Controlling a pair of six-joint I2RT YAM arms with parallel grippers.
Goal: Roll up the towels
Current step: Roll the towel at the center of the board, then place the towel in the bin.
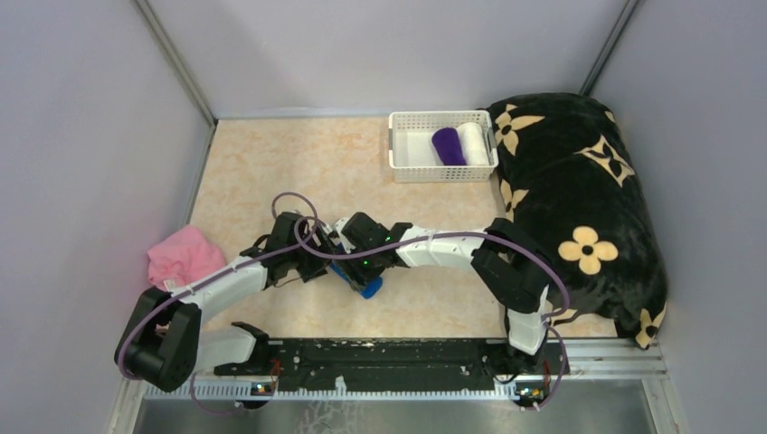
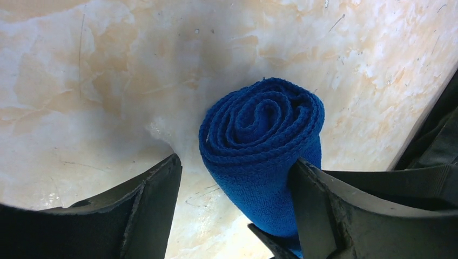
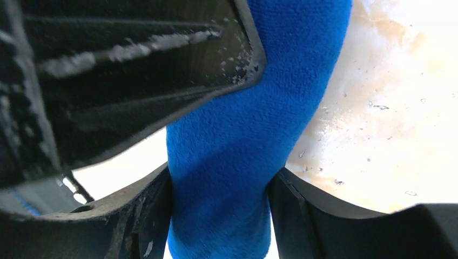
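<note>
- A bright blue towel (image 1: 367, 287), rolled into a tight spiral, lies on the cream marbled table (image 1: 271, 163) just below the centre of the overhead frame, where both arms meet over it.
- In the left wrist view the blue roll (image 2: 264, 145) shows its coiled end at centre frame; the left gripper (image 2: 237, 186) straddles it with fingers spread wide, the right-hand finger (image 2: 318, 210) against the cloth and the left-hand finger (image 2: 151, 199) standing clear of it over bare table.
- In the right wrist view the right gripper (image 3: 221, 208) has the blue roll between its two fingers, both touching the cloth at lower centre; whether they squeeze it or merely rest against it cannot be told.
- A white slotted basket (image 1: 398, 145) sits at upper centre right of the overhead frame, holding a rolled dark purple towel (image 1: 447, 146) and a rolled cream-white towel (image 1: 474, 142) side by side.
- A black plush blanket with beige flowers (image 1: 579, 208) fills the right side of the table, just beside the basket.
- A crumpled pink cloth (image 1: 184, 256) lies at the left edge.
</note>
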